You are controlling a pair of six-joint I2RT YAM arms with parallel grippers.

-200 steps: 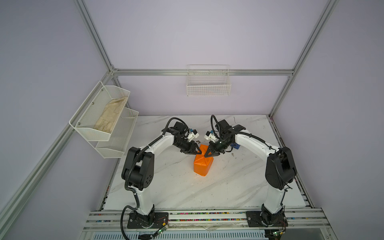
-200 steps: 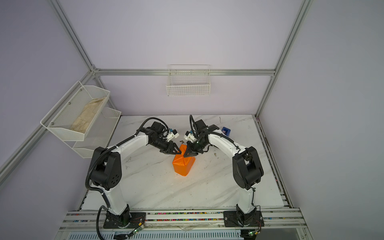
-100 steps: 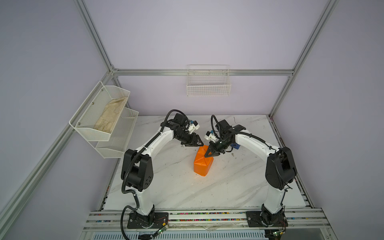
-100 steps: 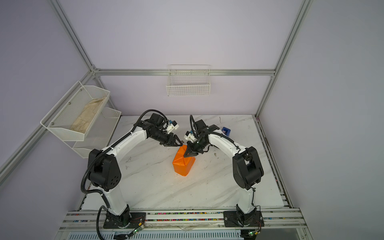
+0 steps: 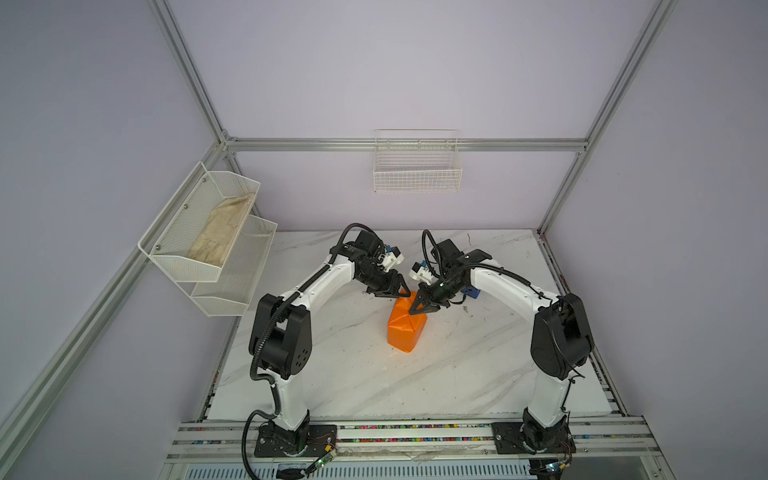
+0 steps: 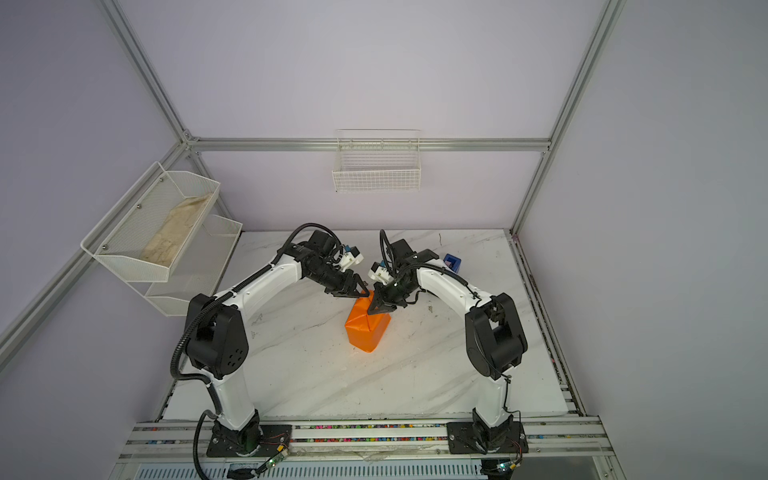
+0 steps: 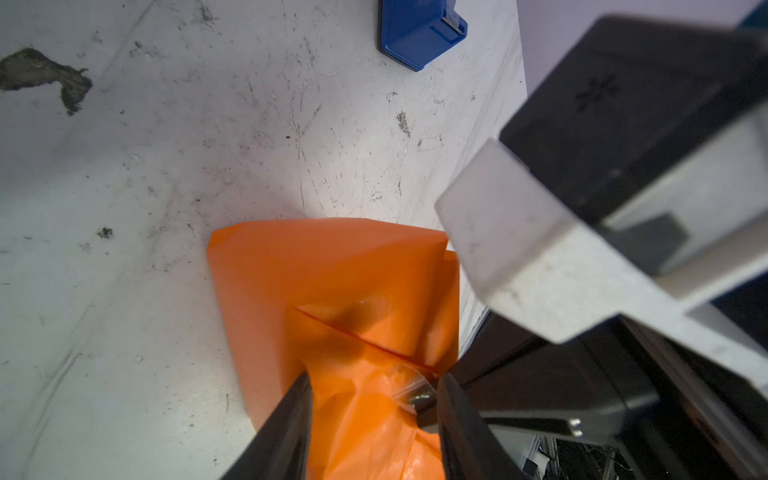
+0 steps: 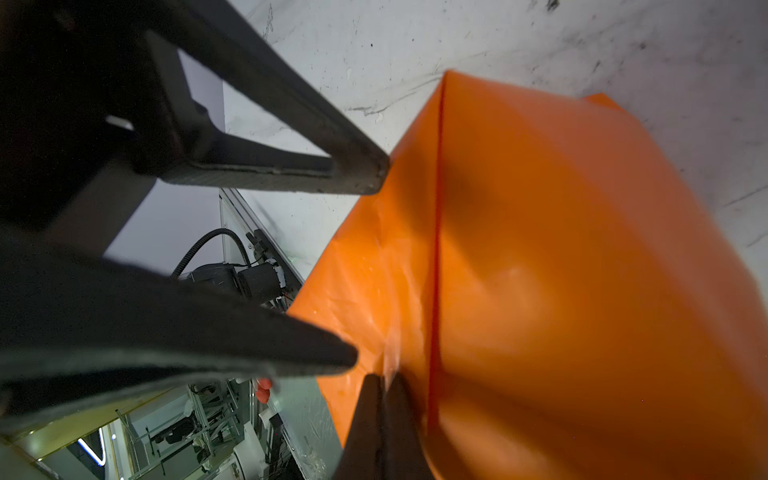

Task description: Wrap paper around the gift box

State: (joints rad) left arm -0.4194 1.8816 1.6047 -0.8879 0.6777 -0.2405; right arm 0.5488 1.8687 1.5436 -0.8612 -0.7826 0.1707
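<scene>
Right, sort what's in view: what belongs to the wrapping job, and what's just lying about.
Job: orange paper parcel; left gripper; right gripper; blue tape dispenser, probably for sealing.
Lying about: wire basket on the back wall; mesh shelf on the side wall; cloth in it.

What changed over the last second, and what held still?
The left gripper pulled away from the paper parcel's far top edge, then came back to it, jaws open astride the fold. Nothing was taken or let go. The right gripper stayed shut, tip on the parcel's top; the parcel and the blue tape dispenser did not move.
</scene>
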